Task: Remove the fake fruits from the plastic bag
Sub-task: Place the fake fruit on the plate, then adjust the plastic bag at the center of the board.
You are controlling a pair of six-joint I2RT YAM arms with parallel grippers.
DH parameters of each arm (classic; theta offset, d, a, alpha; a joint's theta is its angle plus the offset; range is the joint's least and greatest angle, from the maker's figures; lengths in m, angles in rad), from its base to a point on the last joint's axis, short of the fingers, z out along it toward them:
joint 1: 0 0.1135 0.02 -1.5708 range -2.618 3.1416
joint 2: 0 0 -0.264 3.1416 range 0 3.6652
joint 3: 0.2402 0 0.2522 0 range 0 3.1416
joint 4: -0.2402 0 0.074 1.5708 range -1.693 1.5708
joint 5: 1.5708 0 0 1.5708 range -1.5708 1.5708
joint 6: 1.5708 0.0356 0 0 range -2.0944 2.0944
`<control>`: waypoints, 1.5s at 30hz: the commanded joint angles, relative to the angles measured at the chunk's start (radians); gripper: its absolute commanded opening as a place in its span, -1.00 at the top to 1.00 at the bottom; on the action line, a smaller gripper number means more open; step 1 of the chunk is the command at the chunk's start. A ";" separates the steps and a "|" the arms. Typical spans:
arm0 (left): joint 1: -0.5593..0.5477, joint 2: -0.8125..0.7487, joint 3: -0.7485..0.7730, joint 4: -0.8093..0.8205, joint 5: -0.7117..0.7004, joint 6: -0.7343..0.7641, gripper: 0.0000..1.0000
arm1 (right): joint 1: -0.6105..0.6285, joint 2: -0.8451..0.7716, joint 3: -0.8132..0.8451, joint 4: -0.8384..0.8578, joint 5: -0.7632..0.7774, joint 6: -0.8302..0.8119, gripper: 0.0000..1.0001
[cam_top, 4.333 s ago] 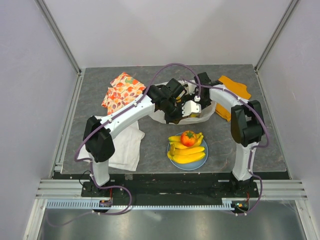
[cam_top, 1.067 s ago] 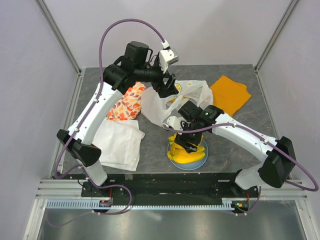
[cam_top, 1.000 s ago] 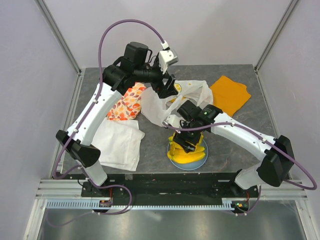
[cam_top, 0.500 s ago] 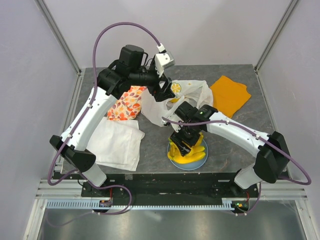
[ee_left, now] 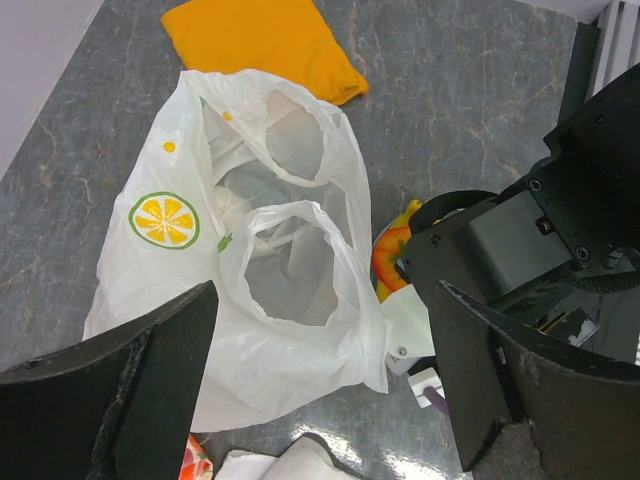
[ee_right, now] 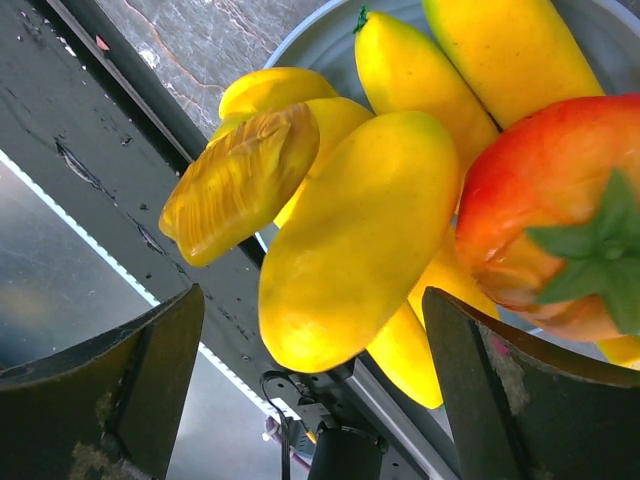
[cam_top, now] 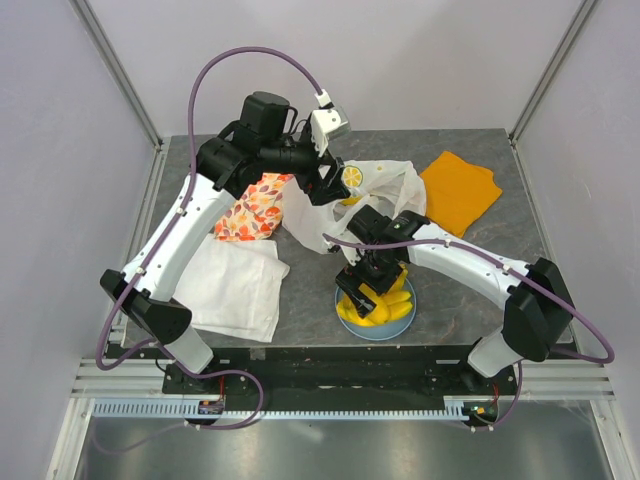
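While the right gripper (ee_right: 312,310) hangs low over the plate (ee_right: 310,35), its jaws stand wide, one on each side of the heaped fruits (cam_top: 377,304) and clear of them, so it grips nothing. On the plate lie bananas (ee_right: 420,80) and a red-orange fruit (ee_right: 540,220) with a green top resting against them. A plump yellow fruit (ee_right: 350,250) sits between the jaws, and a streaky yellow piece (ee_right: 235,180) leans on it toward the near rim. The plate sits at the near middle of the table (cam_top: 305,300). Beyond it lies the bag (ee_left: 290,370), crumpled and slack, its two handles gaping upward, between the floral cloth (cam_top: 250,205) on the left and the orange cloth (cam_top: 460,190) on the right. A lemon-slice mark (ee_left: 164,219) shows on its side; it is a print, not a fruit inside. What the bag holds is hidden by its folds. The left gripper (ee_left: 325,295) is raised above the bag, jaws wide apart with nothing between them. A white cloth (cam_top: 235,290) lies at the near left.
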 commanded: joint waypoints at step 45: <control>-0.136 0.044 -0.142 0.120 -0.058 -0.135 -0.87 | -0.495 0.616 0.870 0.024 -0.063 -0.223 -0.57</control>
